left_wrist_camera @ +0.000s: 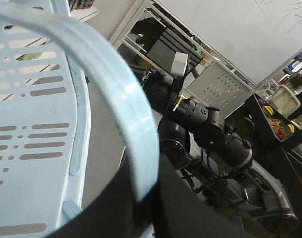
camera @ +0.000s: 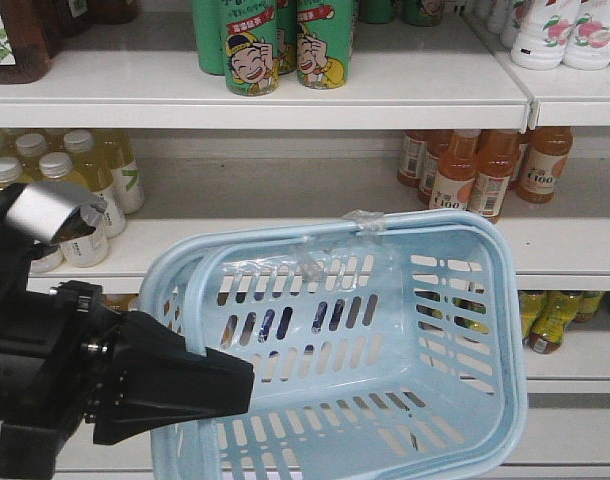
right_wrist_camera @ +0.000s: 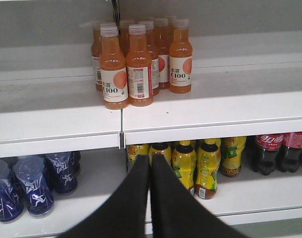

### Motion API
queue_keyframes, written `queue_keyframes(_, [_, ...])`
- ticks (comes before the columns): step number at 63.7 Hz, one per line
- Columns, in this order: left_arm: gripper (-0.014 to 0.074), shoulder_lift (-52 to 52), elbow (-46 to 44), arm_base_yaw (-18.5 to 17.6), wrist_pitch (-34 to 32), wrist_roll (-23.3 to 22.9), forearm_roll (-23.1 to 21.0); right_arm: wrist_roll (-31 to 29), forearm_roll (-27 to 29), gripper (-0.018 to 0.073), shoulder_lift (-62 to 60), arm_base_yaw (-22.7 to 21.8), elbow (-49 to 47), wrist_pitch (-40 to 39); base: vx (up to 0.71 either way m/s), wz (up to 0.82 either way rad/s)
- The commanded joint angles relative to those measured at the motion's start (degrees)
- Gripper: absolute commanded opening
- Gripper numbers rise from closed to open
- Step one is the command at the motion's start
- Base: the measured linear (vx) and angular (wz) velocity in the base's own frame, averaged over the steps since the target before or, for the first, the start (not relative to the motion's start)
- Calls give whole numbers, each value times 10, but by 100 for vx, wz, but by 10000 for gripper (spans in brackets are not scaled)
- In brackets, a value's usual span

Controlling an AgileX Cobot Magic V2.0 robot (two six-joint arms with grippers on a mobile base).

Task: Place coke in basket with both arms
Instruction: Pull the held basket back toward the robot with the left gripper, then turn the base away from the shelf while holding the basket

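The pale blue basket [camera: 435, 222] hangs tilted in front of the shelves with nothing inside it. My left gripper [camera: 235, 385] is shut on the basket's swing handle [left_wrist_camera: 126, 99], which runs down between the black jaws of this gripper [left_wrist_camera: 141, 203]. In the right wrist view my right gripper [right_wrist_camera: 150, 161] is shut with nothing in it and points at the shelves. Two coke bottles [right_wrist_camera: 268, 148] with red labels stand on the lower shelf, to the right of the right gripper and farther back.
Orange juice bottles [right_wrist_camera: 127, 69] stand on the middle shelf [right_wrist_camera: 200, 106]. Yellow tea bottles [right_wrist_camera: 196, 163] sit just behind the right gripper's tips, with dark blue bottles [right_wrist_camera: 29, 186] to the left. Green cans [camera: 250, 50] stand in the middle of the top shelf. The other black arm [left_wrist_camera: 215, 134] shows behind the handle.
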Motion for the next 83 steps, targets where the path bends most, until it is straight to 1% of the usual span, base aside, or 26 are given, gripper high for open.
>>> queue_keyframes(1, [-8,-14,-14,-1,-53,3,-57,-2,-4,-5,-11,-4,6,-41,-1,-4])
queue_keyframes(26, [-8,-14,-14,-1,-54,3,-57,-2,-4,-5,-11,-4,6,-41,-4,-20])
queue_keyframes(83, [-7,-14,-14,-1,-54,3,-57,-2,-4,-5,-11,-4,6,-41,-6,-47])
